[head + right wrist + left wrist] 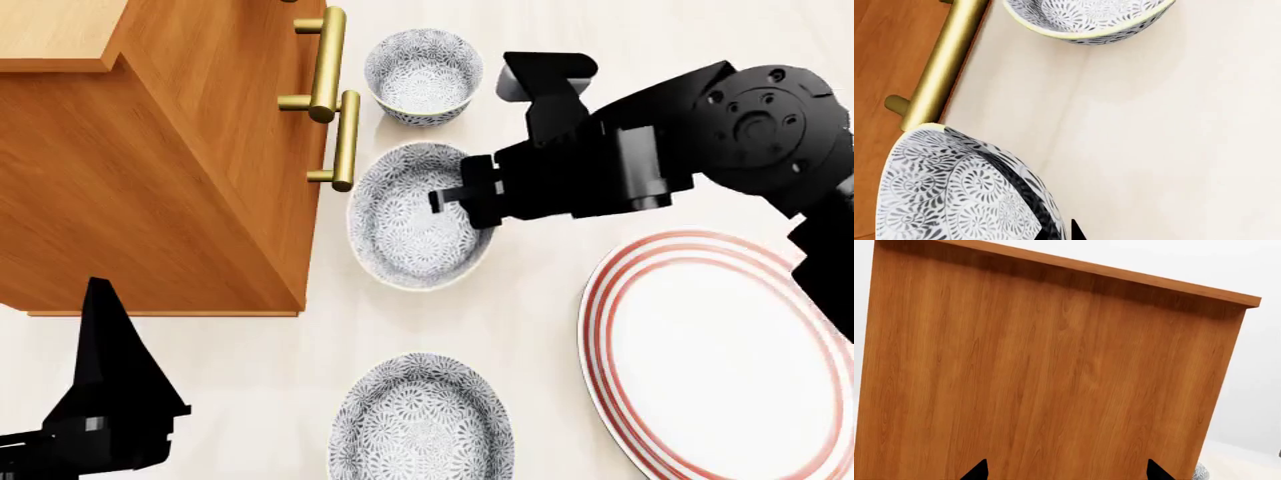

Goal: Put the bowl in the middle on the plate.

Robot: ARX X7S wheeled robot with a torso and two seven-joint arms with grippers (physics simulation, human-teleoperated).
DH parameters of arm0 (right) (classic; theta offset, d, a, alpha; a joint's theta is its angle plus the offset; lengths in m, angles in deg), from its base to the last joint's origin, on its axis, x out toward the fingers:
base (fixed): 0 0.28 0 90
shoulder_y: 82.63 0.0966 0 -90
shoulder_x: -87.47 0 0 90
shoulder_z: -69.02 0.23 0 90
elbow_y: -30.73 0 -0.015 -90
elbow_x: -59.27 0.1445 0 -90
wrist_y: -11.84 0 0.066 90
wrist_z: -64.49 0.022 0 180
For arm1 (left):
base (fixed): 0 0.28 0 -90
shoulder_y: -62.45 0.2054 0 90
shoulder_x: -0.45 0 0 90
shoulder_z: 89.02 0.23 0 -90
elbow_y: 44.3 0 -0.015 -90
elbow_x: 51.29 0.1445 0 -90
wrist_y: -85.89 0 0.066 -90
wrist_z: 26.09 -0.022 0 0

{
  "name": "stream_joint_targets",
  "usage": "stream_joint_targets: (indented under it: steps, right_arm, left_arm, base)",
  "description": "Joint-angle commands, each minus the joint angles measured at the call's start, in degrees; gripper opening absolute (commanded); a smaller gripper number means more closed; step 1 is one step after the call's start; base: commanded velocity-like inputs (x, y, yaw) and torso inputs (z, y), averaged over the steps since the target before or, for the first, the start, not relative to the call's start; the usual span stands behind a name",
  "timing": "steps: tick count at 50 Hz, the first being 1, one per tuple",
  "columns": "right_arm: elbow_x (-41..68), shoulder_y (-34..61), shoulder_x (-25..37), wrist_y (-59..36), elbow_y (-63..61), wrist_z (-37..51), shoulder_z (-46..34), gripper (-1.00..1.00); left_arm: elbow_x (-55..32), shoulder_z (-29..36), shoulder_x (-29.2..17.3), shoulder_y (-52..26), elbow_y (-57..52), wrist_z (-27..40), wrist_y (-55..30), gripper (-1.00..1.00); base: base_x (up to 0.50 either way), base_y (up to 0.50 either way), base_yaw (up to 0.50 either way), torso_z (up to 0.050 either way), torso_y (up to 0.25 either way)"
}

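Three flower-patterned bowls stand in a column on the pale table in the head view. The middle bowl (407, 225) (947, 190) lies beside the cabinet's lower handle. My right gripper (454, 198) (1057, 232) straddles this bowl's right rim, one finger inside and one fingertip (1077, 231) outside, shut on the wall. The plate (721, 350), white with red rings, lies to the right of the bowls with nothing on it. My left gripper (1067, 472) (114, 395) hangs open at the lower left, facing the cabinet's side and holding nothing.
A wooden cabinet (174, 150) (1054, 365) with brass handles (340, 140) (941, 65) stands left of the bowls. The far bowl (423, 75) (1087, 17) and the near bowl (420, 425) flank the middle one. Bare tabletop separates the bowls from the plate.
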Motion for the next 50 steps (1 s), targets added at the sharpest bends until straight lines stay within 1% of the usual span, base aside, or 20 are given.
stream_joint_targets:
  steps: [1, 10, 15, 17, 21, 22, 25, 26, 27, 31, 34, 38, 39, 42, 48, 49, 50]
  right_arm:
    - [3.0, 2.4, 3.9, -0.1, -4.8, 4.3, 2.6, -1.0]
    - [6.9, 3.3, 9.3, 1.4, -10.6, 8.5, 5.7, -1.0]
    - [10.8, 3.8, 13.9, 2.5, -15.8, 11.9, 8.2, -1.0]
    - [12.9, 3.7, 17.2, 3.3, -19.4, 13.9, 9.5, -1.0]
    - [15.6, 2.8, 21.4, 6.7, -25.7, 15.7, 12.5, -1.0]
    - [15.6, 2.7, 21.5, 6.7, -25.8, 15.8, 12.5, -1.0]
    - [18.2, 2.4, 25.6, 8.2, -31.1, 18.4, 14.1, -1.0]
    - [18.3, 2.4, 25.7, 8.2, -31.2, 18.5, 14.1, -1.0]
    - [19.8, 2.5, 27.7, 8.8, -33.5, 19.7, 14.9, -1.0]
    - [22.2, 2.4, 31.6, 10.2, -37.4, 21.7, 16.3, -1.0]
    - [25.2, 2.0, 36.6, 12.5, -43.0, 23.9, 18.1, -1.0]
    - [27.0, 1.4, 41.1, 14.0, -47.2, 25.1, 19.3, -1.0]
    - [27.8, 1.1, 43.0, 14.4, -48.9, 25.2, 19.8, -1.0]
    - [27.7, 0.7, 45.2, 15.0, -50.6, 25.1, 20.3, -1.0]
    - [26.5, -1.7, 49.8, 17.3, -54.9, 22.7, 21.2, -1.0]
    - [27.7, -3.1, 52.3, 19.9, -56.4, 21.4, 21.4, -1.0]
    - [27.7, -3.5, 53.5, 20.5, -57.1, 20.7, 21.5, -1.0]
  left_arm:
    - [0.0, 0.2, -0.2, -0.2, 0.2, 0.3, 0.0, 1.0]
    - [0.4, 0.5, -0.2, -0.3, 0.4, 0.5, 0.0, 1.0]
    - [0.5, 0.6, -0.2, -0.3, 0.4, 0.6, 0.0, 1.0]
    - [0.5, 0.7, -0.3, -0.3, 0.4, 0.6, 0.0, 1.0]
    - [0.8, 0.9, -0.2, -0.1, 0.4, 0.5, 0.3, 1.0]
    - [0.9, 0.8, -0.2, -0.1, 0.3, 0.6, 0.2, 1.0]
    - [1.4, 1.1, -0.1, 0.0, 0.5, 0.5, 0.5, 1.0]
    - [1.4, 1.1, -0.1, 0.0, 0.5, 0.5, 0.5, 1.0]
    - [1.5, 1.2, -0.1, -0.1, 0.6, 0.6, 0.5, 1.0]
    - [1.6, 1.3, -0.2, -0.2, 0.6, 0.7, 0.4, 1.0]
    - [2.0, 1.5, -0.1, 0.2, 0.5, 0.4, 0.8, 1.0]
    - [2.0, 1.6, -0.2, 0.1, 0.6, 0.6, 0.7, 1.0]
    - [2.2, 1.8, -0.1, 0.0, 0.7, 0.6, 0.7, 1.0]
    - [2.1, 1.8, -0.2, 0.0, 0.6, 0.7, 0.6, 1.0]
    - [2.0, 1.6, -0.4, 0.0, 0.5, 0.9, 0.6, 1.0]
    - [2.0, 1.6, -0.5, -0.1, 0.6, 1.0, 0.5, 1.0]
    - [2.0, 1.7, -0.5, -0.1, 0.5, 1.0, 0.5, 1.0]
  base:
    - [0.0, 0.0, 0.0, 0.0, 0.0]
    - [0.0, 0.0, 0.0, 0.0, 0.0]
    - [0.0, 0.0, 0.0, 0.0, 0.0]
    - [0.0, 0.0, 0.0, 0.0, 0.0]
    - [0.0, 0.0, 0.0, 0.0, 0.0]
    - [0.0, 0.0, 0.0, 0.0, 0.0]
    - [0.0, 0.0, 0.0, 0.0, 0.0]
    - [0.0, 0.0, 0.0, 0.0, 0.0]
    - [0.0, 0.0, 0.0, 0.0, 0.0]
    - [0.0, 0.0, 0.0, 0.0, 0.0]
    - [0.0, 0.0, 0.0, 0.0, 0.0]
    - [0.0, 0.0, 0.0, 0.0, 0.0]
    - [0.0, 0.0, 0.0, 0.0, 0.0]
    - [0.0, 0.0, 0.0, 0.0, 0.0]
    - [0.0, 0.0, 0.0, 0.0, 0.0]
    - [0.0, 0.0, 0.0, 0.0, 0.0]
    - [0.0, 0.0, 0.0, 0.0, 0.0]
